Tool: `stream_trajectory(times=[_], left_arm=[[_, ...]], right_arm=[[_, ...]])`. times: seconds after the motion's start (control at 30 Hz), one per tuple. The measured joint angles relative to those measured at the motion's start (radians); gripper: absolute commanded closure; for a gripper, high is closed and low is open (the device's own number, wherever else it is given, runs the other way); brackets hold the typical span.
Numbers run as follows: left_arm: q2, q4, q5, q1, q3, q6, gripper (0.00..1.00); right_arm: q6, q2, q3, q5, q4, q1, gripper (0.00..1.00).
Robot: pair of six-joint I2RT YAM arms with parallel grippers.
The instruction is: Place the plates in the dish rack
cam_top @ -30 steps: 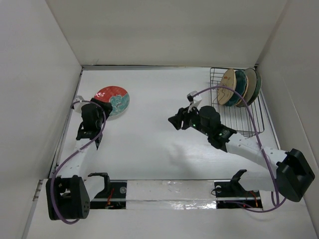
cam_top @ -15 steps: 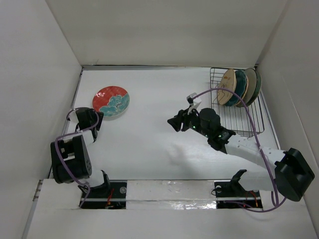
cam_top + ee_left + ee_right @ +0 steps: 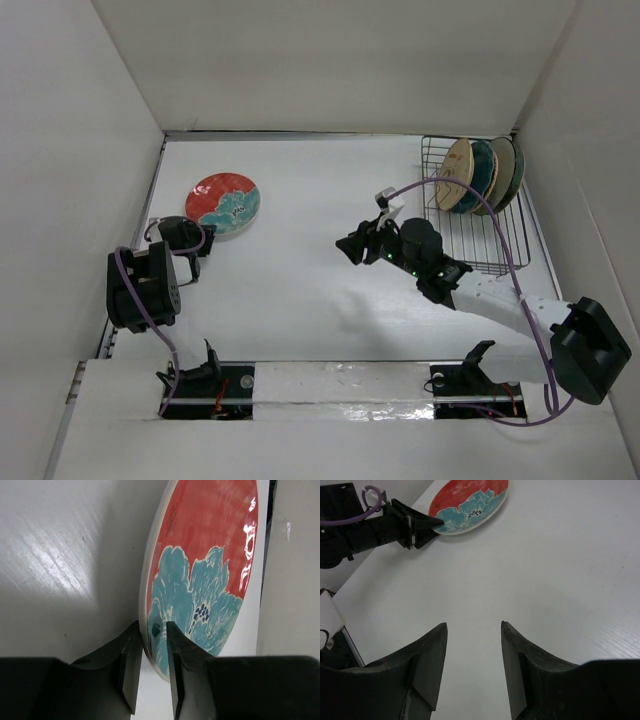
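Around red-and-teal plate (image 3: pixel 202 555) edge, left gripper (image 3: pixel 151 632).

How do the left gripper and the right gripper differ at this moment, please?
The left gripper is closed on the rim of the red-and-teal plate; the right gripper is open and holds nothing. The left gripper sits at the left side of the table beside the plate, while the right gripper hovers over the table's bare middle, facing towards that plate. Both have two black fingers.
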Motion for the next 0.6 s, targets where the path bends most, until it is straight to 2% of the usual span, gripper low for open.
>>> stream_trajectory(times=[0.07,0.23,0.53,0.6], left_arm=[[0.018,0.025,0.008,0.0,0.0,-0.01,0.82],[0.061,0.11,0.027,0.003,-0.002,-0.052,1.0],[0.064,0.28,0.023,0.0,-0.101,-0.082,1.0],[0.046,0.312,0.02,-0.005,-0.141,-0.091,1.0]], right_arm=[[0.015,0.0,0.0,0.0,0.001,0.0,0.54],[0.069,0.01,-0.001,0.0,0.011,0.001,0.57],[0.073,0.013,-0.001,0.015,0.024,0.004,0.58],[0.074,0.027,0.001,0.013,0.028,0.004,0.64]])
